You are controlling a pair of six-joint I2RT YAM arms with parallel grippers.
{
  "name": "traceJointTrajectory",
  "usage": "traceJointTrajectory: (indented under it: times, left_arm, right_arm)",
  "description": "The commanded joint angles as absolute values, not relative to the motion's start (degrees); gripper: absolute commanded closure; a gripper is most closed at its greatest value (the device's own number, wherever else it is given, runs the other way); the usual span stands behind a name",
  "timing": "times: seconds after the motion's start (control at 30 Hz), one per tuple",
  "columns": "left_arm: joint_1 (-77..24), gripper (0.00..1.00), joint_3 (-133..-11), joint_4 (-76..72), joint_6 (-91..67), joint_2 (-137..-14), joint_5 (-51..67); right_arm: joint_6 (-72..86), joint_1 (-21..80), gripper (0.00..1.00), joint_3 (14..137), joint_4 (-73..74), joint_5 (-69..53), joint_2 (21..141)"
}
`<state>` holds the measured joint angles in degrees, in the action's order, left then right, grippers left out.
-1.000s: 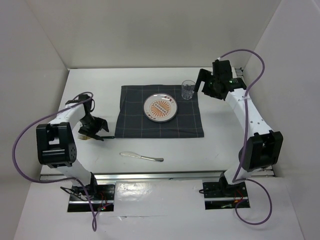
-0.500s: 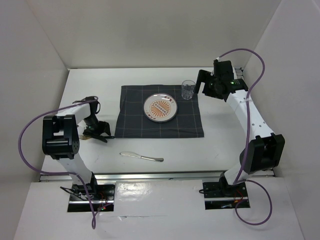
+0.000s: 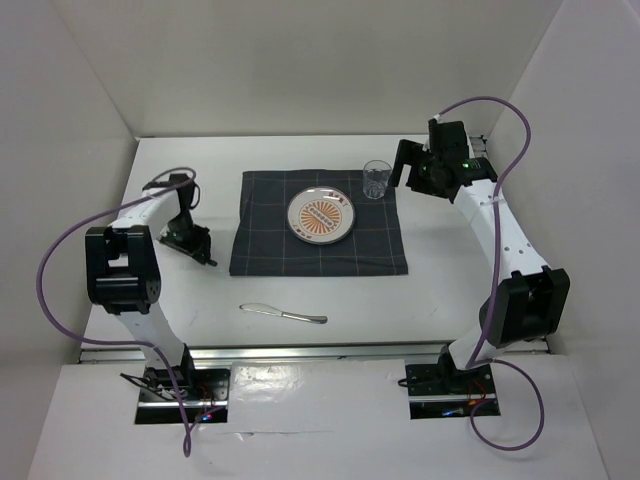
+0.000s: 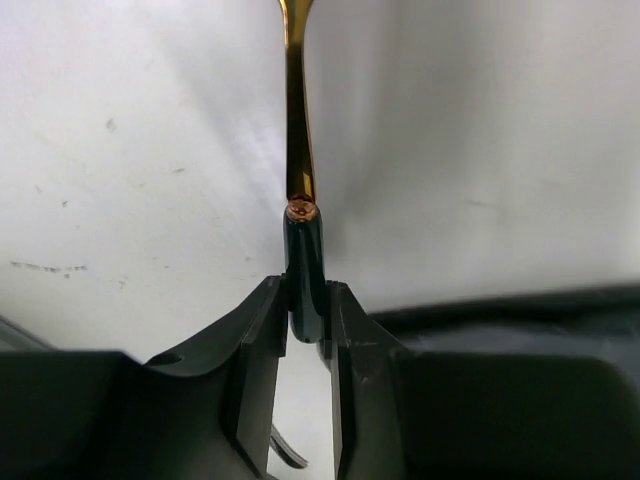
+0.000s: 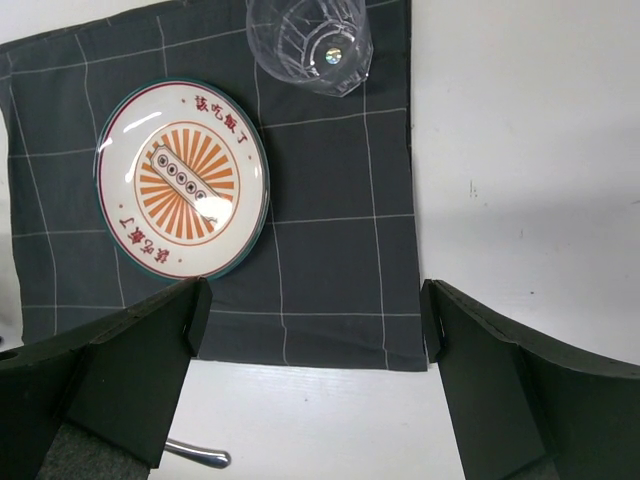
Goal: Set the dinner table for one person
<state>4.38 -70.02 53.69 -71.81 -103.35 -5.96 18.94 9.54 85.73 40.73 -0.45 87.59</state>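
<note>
Left gripper (image 4: 307, 310) pinches the dark handle of a gold utensil (image 4: 298, 150) on the dinner table (image 3: 450, 290), left of the grey cloth (image 3: 380, 250); pickup seems underway, next lifting it toward the plate (image 3: 321, 217).

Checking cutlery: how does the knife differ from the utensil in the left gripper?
The knife is all silver; the utensil is gold with a dark handle. The knife lies free on the table; the left gripper pinches the utensil's handle. Both are slim cutlery.
</note>
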Motion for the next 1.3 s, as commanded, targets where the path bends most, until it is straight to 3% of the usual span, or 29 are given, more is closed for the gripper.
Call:
traceJointTrajectory:
  times: [0.0,0.2,0.3,0.77,1.27]
  left_arm:
    - [2.21,1.00,-80.31,56.16,-59.63,-100.19,-13.61]
    - [-8.93,1.00,-97.78,57.47,-33.36,-106.16,-11.69]
    - [-14.14,1.00,-104.32,62.13,-29.64,-112.49,-11.69]
    - [-19.51,1.00,-103.01,58.45,-24.00,-122.68,-2.82]
    - [-19.51,1.00,-101.60,57.65,-30.40,-125.32,-4.04]
  right_arm:
    - [18.11,9.14,0.01,86.22,39.99,0.00,86.84]
    - [19.16,9.14,0.01,85.69,39.99,-1.14,87.36]
    - [19.69,9.14,0.01,85.69,40.51,-1.14,87.36]
    - [21.88,8.61,0.01,82.27,42.80,3.16,81.21]
    - [22.41,8.61,0.01,81.65,44.56,3.78,78.93]
